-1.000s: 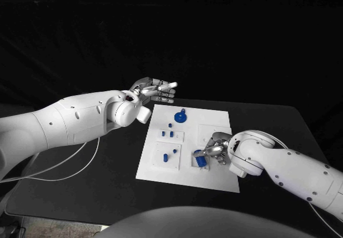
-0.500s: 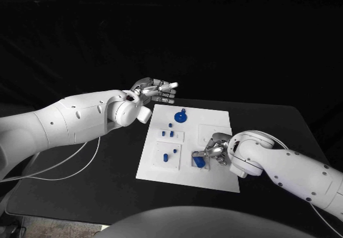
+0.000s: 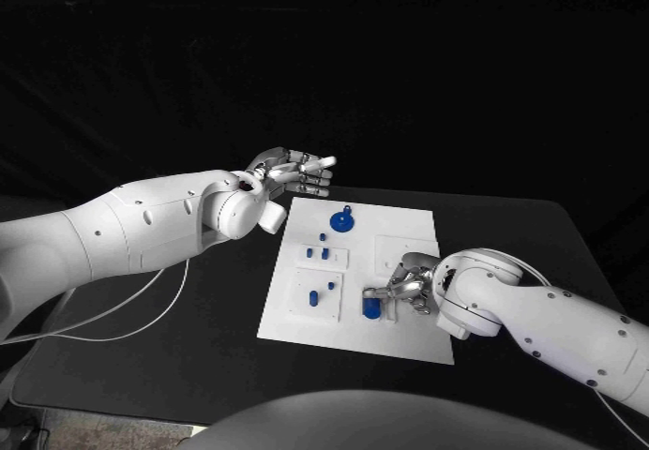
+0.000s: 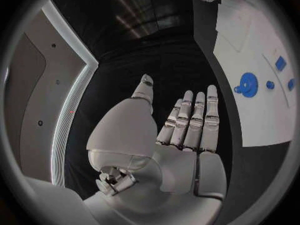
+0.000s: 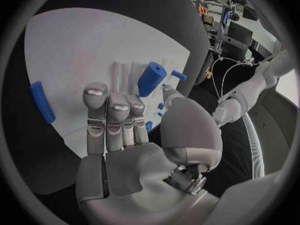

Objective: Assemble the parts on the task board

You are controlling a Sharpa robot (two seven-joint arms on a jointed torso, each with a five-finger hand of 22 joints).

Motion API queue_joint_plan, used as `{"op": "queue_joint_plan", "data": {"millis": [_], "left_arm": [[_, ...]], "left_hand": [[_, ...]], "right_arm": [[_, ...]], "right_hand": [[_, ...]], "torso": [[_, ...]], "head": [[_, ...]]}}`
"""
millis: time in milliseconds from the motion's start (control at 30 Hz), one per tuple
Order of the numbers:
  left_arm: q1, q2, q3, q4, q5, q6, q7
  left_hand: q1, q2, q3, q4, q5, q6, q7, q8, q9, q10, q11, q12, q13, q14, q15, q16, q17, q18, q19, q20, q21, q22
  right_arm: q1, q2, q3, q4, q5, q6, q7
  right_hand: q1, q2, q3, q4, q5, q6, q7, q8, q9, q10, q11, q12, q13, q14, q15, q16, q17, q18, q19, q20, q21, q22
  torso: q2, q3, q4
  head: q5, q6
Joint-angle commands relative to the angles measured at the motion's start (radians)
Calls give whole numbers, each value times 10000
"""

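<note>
blue cylinder (image 5: pixel 150 78) at right hand's (image 5: pixel 134 135) fingertips (image 5: pixel 95 91)

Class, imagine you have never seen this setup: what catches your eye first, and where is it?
The white task board in the middle of the black table, dotted with small blue parts. The right hand sits over its near right area beside a blue cylinder. The left hand hovers off the board's far left corner, near a blue gear.

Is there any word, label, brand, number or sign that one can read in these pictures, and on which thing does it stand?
None can be read: the task board, the blue parts, the left hand and the right hand carry no visible text.
</note>
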Motion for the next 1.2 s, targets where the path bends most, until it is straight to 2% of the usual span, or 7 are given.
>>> {"op": "queue_joint_plan", "data": {"millis": [33, 367, 567, 767, 900, 1067, 1200], "left_arm": [[2, 1, 9, 19, -54, 121, 18], [2, -57, 8, 37, -65, 125, -21], [2, -85, 7, 40, -91, 94, -81], [-3, -59, 6, -19, -110, 94, -132], [-13, -50, 6, -30, -115, 106, -137], [-18, -54, 6, -33, -121, 105, -132], [-19, -59, 6, -32, -123, 105, -131]], "left_hand": [[-16, -72, -21, 65, -41, -79, 14, -13, -7, -49, -11, -1, 6, -64, -18, -46, -14, 65, -62, 21, 14, -6], [-9, -87, 11, 114, -41, -56, 14, -9, -4, -42, -16, -1, 6, -48, -19, -43, -12, 67, -65, 20, 14, -6], [-9, -87, 11, 114, -41, -56, 14, -9, -4, -42, -16, -1, 6, -48, -19, -43, -12, 67, -65, 20, 14, -6], [8, -51, 5, 93, -40, -48, 13, -10, -5, -36, -15, 0, 7, -11, -22, -43, -11, 68, -56, 18, 15, -5], [8, -51, 5, 93, -40, -48, 13, -10, -5, -36, -15, 0, 7, -11, -22, -43, -11, 68, -56, 18, 15, -5], [8, -51, 5, 93, -40, -48, 13, -10, -5, -36, -15, 0, 7, -11, -22, -43, -11, 68, -56, 18, 15, -5], [8, -51, 5, 93, -40, -48, 13, -10, -5, -36, -15, 0, 7, -11, -22, -43, -11, 68, -56, 18, 15, -5]], "right_arm": [[-7, -116, -1, 173, -114, -14, 41], [-8, -584, 34, 596, -64, 241, 357], [-12, -754, 68, 757, 87, 680, 587], [-43, -735, 74, 800, -141, 987, 719], [-64, -676, 74, 769, -204, 1047, 723], [-118, -591, 73, 719, -245, 1035, 654], [-154, -536, 72, 665, -269, 877, 558]], "right_hand": [[58, 119, 23, -19, -32, 40, 44, 14, 11, 57, 15, -12, 18, 35, -58, -23, 15, -189, 534, -70, 54, 622], [238, 98, 175, -83, -32, 67, 43, 9, 15, 74, 14, 0, 48, 37, -59, -41, 20, -196, 531, -72, 66, 622], [454, 72, 162, -234, -33, 91, 45, 11, 19, 77, 15, 2, 66, 40, -53, -48, 27, -203, 525, -66, 71, 625], [1119, 223, 555, -985, -7, 174, 59, 11, 43, 92, 26, 39, 96, 48, -21, -49, 26, -218, 520, -31, 84, 635], [815, 334, 940, -1733, 42, 179, 35, -7, 71, 94, 31, 95, 108, 57, -12, -27, -7, -197, 520, -5, 65, 652], [832, 425, 1136, -2025, 219, 193, 18, -1, 67, 89, 18, 112, 97, 45, -11, -20, -37, -202, 525, -3, 65, 664], [739, 526, 1476, -2209, 115, 208, 2, -1, 44, 95, 3, 128, 91, 40, -19, -13, -60, -206, 526, -11, 50, 666]], "torso": [[2, 1, -10], [-5, 3, -14], [2, -2, -5], [4, -12, -8], [2, -8, 15], [-1, -10, 12], [-1, -12, 8]], "head": [[17, 26], [-9, 78], [-27, 60], [-43, 54], [-45, 19], [-40, 13], [-46, 1]]}}
